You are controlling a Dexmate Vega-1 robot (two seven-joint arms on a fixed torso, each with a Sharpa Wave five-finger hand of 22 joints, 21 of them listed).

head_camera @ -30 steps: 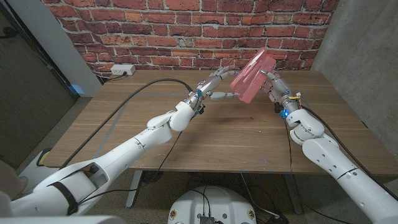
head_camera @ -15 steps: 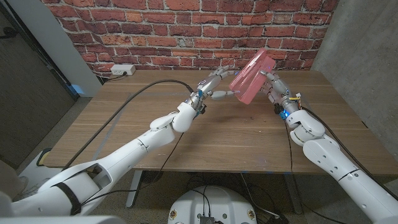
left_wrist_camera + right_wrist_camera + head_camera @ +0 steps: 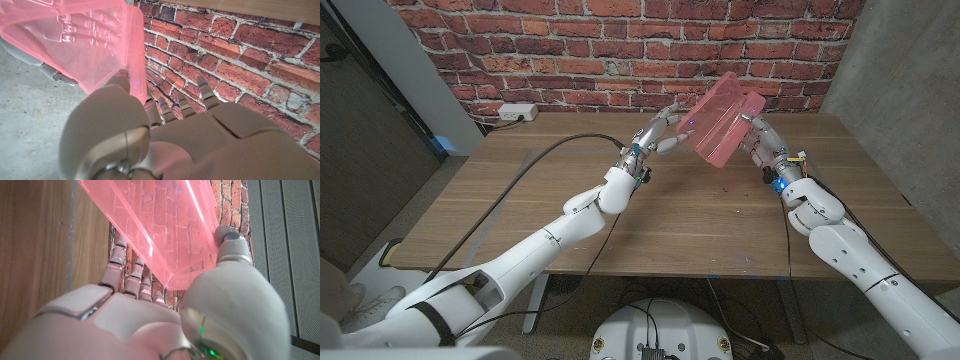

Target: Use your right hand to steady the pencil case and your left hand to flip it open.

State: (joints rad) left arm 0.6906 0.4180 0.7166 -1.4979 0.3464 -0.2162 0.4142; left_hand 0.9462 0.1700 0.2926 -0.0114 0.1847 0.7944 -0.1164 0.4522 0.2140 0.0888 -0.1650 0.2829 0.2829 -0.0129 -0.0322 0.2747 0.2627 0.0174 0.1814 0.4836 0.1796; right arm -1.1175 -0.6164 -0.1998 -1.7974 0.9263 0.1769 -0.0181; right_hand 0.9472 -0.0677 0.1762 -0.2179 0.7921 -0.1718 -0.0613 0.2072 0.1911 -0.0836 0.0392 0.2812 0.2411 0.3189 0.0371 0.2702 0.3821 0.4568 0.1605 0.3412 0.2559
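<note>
A translucent pink pencil case (image 3: 718,128) hangs tilted in the air over the table's back right. My right hand (image 3: 761,143) grips it from the right side, thumb on its edge. In the right wrist view the case (image 3: 160,225) stands above my right hand (image 3: 150,325), whose thumb presses its corner. My left hand (image 3: 661,135) reaches up from the left, fingers spread, fingertips at the case's left edge. The left wrist view shows my left hand (image 3: 150,135) with its thumb tip touching the edge of the case (image 3: 75,40). The case looks partly spread apart.
The wooden table (image 3: 650,220) runs back to a brick wall (image 3: 620,50). A white power strip (image 3: 517,112) sits at the back left. A black cable (image 3: 550,148) crosses the table along my left arm. A concrete wall (image 3: 900,70) stands on the right.
The case's upper left part has swung up and leftward, so it looks wider. My left hand has moved with it. The right hand has barely moved.
</note>
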